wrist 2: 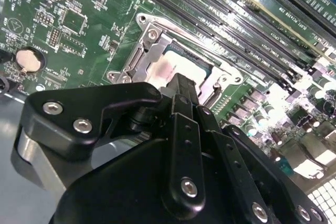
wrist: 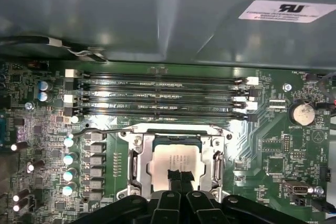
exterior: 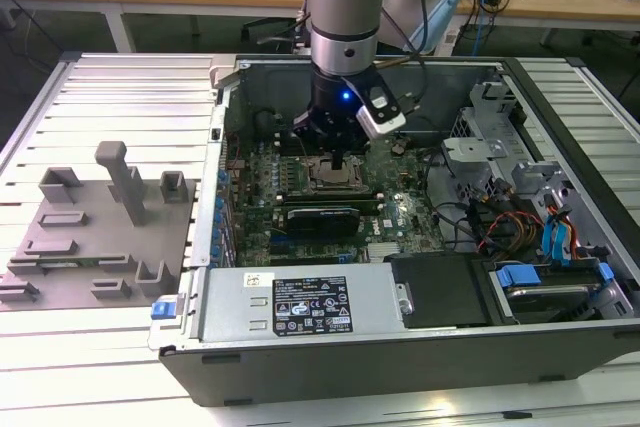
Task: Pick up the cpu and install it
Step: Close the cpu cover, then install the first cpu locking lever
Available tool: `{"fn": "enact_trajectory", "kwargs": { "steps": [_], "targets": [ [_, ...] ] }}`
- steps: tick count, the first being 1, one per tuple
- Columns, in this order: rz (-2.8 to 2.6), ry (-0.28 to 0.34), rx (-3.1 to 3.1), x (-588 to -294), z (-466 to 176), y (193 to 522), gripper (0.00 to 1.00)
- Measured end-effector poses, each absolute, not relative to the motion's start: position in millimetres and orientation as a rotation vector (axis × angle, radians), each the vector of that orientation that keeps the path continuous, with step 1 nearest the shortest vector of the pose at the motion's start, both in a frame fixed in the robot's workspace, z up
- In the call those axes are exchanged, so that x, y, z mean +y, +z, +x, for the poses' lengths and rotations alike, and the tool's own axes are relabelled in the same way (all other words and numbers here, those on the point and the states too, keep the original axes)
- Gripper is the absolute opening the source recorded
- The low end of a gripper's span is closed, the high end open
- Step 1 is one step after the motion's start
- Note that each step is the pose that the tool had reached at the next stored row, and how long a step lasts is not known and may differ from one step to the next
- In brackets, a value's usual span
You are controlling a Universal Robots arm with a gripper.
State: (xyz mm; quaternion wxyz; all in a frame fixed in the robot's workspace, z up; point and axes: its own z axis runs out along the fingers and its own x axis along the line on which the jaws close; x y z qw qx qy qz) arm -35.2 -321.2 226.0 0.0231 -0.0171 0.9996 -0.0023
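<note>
– So, where's the cpu (wrist: 176, 157)?
– Seated flat in the metal socket frame (wrist: 139, 163) on the motherboard (wrist: 247, 145); silver top facing up; memory slots (wrist: 157, 95) run just beside the frame; coin battery (wrist: 303, 112) sits off to one side, apart from the socket.
– Claw (wrist: 179, 176)?
– Fingers pinched together; no gap between the tips in both wrist views; nothing clamped between them; tips are at the middle of the cpu top; touching or just above it, can't tell which.
– Exterior view?
– Arm (exterior: 345, 7) comes straight down into the open computer case (exterior: 400, 357); claw is over the socket, near the middle of the board; small blue light (exterior: 345, 97) is lit on the wrist; black expansion card (exterior: 322, 217) lies just beside the socket; grey fixture blocks (exterior: 125, 187) stand on the bench (exterior: 120, 77), well apart, outside the case on the exterior view's left.
</note>
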Motion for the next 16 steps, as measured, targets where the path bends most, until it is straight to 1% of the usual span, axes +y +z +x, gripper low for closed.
{"fn": "enact_trajectory", "kwargs": {
  "steps": [5,16],
  "targets": [
    [-0.053,-0.007,3.095,-321.2,-35.1,231.9,0.11],
    [-0.053,-0.007,3.095,-322.4,-35.1,232.3,0.11]
  ]
}}
